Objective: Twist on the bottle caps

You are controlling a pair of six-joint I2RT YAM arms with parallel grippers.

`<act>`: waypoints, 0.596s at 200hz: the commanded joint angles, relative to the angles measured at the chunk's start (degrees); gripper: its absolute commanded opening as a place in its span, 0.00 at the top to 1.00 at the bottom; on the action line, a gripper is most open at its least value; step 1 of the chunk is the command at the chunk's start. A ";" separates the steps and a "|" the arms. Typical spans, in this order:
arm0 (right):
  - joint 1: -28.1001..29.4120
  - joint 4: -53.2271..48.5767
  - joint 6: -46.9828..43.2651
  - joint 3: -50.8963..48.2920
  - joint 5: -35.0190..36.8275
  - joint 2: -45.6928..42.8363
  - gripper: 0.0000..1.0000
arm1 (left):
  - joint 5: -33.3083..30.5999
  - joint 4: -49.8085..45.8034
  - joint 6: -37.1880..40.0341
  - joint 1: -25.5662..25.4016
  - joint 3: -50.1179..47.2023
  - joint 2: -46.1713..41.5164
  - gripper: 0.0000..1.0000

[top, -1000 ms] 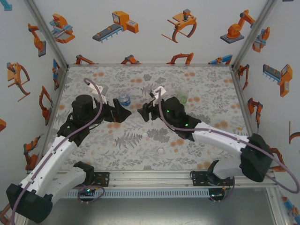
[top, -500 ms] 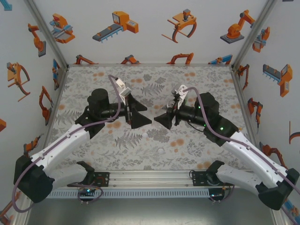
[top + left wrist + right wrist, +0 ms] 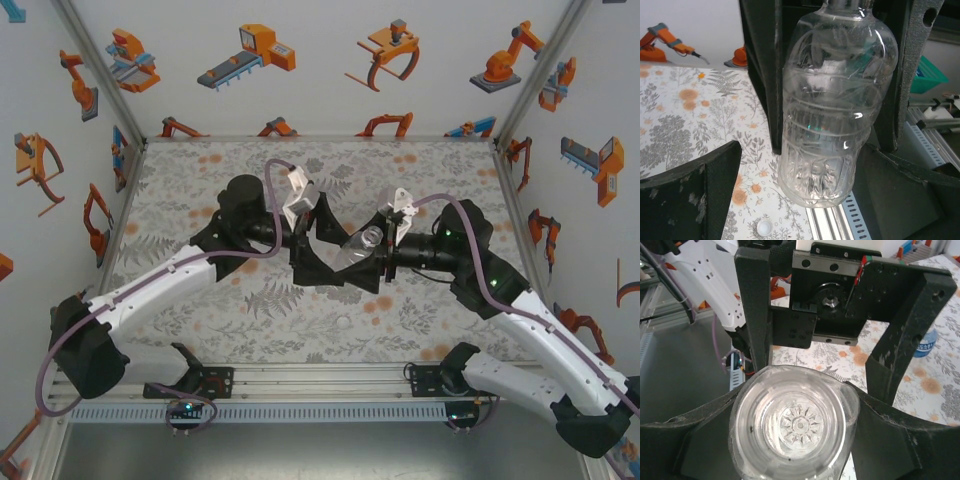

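The clear bottle (image 3: 358, 250) hung above the middle of the table (image 3: 250, 170), tilted between the two arms. It looked empty, so it was probably very light. Its thin ribbed wall would likely dent under a hard squeeze, and the smooth plastic could spin in a loose grip once a cap was twisted on. The ribbed body seemed the best place to hold it, leaving the neck free. The neck ran out of the top of the left wrist view, so whether it carried a cap could not be told.

The right tool (image 3: 797, 425) was clamped on the bottle, one finger pressed against each side. The left tool (image 3: 800, 180) stood wide, its fingers either side of the bottle's end and, as far as could be seen, not pressing on it.

One small white cap (image 3: 763, 227) lay loose on the table below, near the front rail. A blue-labelled bottle (image 3: 925, 342) stood upright well apart on the table; its contents could not be made out.
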 commanded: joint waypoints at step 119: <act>-0.29 12.28 -2.20 -0.55 -2.85 -1.31 0.59 | 6.75 0.87 1.51 -2.74 2.66 2.07 0.23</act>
